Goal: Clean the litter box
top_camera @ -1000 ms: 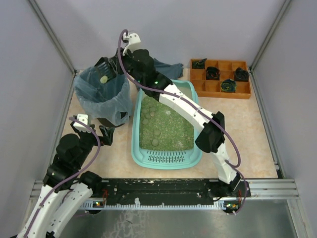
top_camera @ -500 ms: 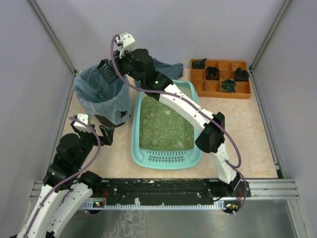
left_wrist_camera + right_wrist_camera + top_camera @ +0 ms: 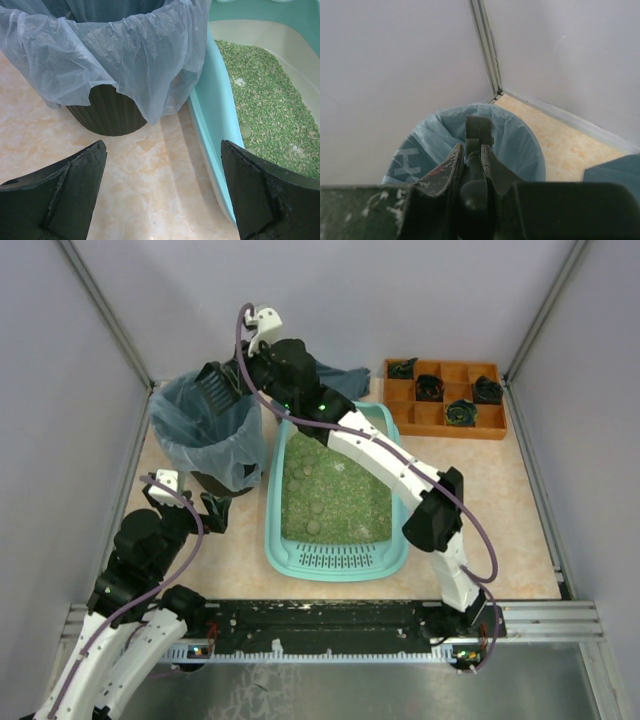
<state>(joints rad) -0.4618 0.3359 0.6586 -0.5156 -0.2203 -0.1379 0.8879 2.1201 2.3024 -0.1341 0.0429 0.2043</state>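
The turquoise litter box [image 3: 335, 562] lies mid-table, filled with green litter [image 3: 335, 495] and several pale clumps. My right gripper [image 3: 245, 375] is shut on the handle of a black slotted scoop [image 3: 215, 388], which it holds over the bin [image 3: 200, 435] lined with a bluish bag. In the right wrist view the scoop [image 3: 478, 131] sticks out from the right gripper [image 3: 474, 150] above the bag opening [image 3: 520, 145]. My left gripper [image 3: 190, 505] stands open and empty, well above the table. The left gripper [image 3: 163, 150] sits in front of the bin [image 3: 107, 112], left of the litter box.
An orange compartment tray [image 3: 445, 398] holding dark objects stands at the back right. A dark blue cloth [image 3: 340, 378] lies behind the litter box. Grey walls close in on the left, back and right.
A pale clump lay on the scoop one second ago and no longer shows there. The right gripper has tilted and shifted the scoop slightly above the bin. The left arm has stayed still.
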